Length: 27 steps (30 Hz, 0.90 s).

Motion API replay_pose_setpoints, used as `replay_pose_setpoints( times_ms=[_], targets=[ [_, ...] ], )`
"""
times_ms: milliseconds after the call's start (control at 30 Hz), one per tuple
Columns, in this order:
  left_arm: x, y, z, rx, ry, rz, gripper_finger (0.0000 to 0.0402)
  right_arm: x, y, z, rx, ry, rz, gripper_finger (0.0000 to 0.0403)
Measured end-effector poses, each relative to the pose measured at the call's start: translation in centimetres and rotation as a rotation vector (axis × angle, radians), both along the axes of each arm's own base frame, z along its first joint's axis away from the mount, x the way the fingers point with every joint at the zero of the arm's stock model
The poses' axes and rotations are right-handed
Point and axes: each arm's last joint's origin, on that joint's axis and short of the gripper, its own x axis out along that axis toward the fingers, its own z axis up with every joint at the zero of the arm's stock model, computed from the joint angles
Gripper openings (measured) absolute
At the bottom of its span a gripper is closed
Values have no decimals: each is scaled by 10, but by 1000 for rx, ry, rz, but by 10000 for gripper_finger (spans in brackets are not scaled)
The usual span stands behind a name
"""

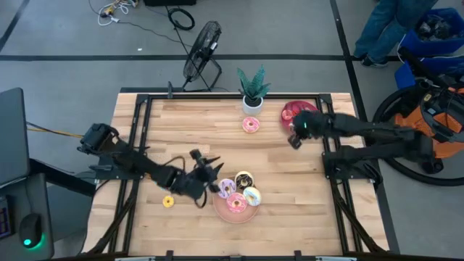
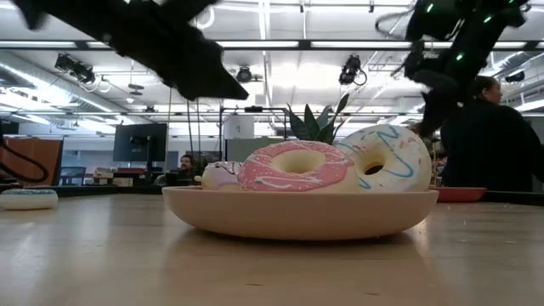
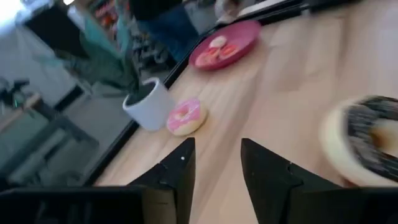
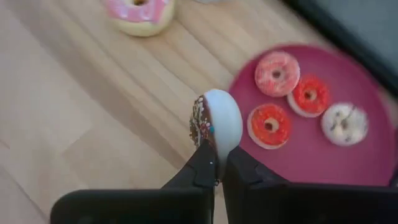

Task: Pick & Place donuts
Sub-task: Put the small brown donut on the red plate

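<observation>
Several large donuts lie on the pink plate [image 1: 233, 214]: a pink-iced one [image 2: 297, 166], a white one striped blue [image 2: 387, 157], a chocolate one [image 3: 373, 140]. Another pink donut [image 1: 251, 125] rests flat on the table near the plant pot. A small yellow one [image 1: 168, 201] lies alone at the left. Several small donuts sit on the dark red plate [image 4: 367, 155]. My left gripper [image 1: 213, 169] hovers open just left of the pink plate. My right gripper [image 4: 219, 168] is shut on a small chocolate donut [image 4: 216, 123], beside the red plate. My right gripper pinches the small chocolate donut by its lower rim [image 4: 214, 149] between the two fingertips. The ring stands on edge, sprinkled chocolate face to one side and white underside to the other. It is lifted clear above the table, next to the red plate.
A potted plant in a white pot [image 1: 252, 93] stands at the far edge, with a fan [image 1: 203, 47] behind the table. Bare wood stretches between the two plates and along the near edge. A person [image 2: 489, 136] stands beyond the table on the right.
</observation>
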Motion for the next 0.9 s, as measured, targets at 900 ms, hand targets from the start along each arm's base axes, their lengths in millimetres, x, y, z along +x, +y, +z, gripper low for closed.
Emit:
replay_pose_setpoints(
  times_ms=[900],
  targets=[
    [-17,-51,20,176,-51,-104,115,-25,-124,-56,438,303,-435,18]
  ],
)
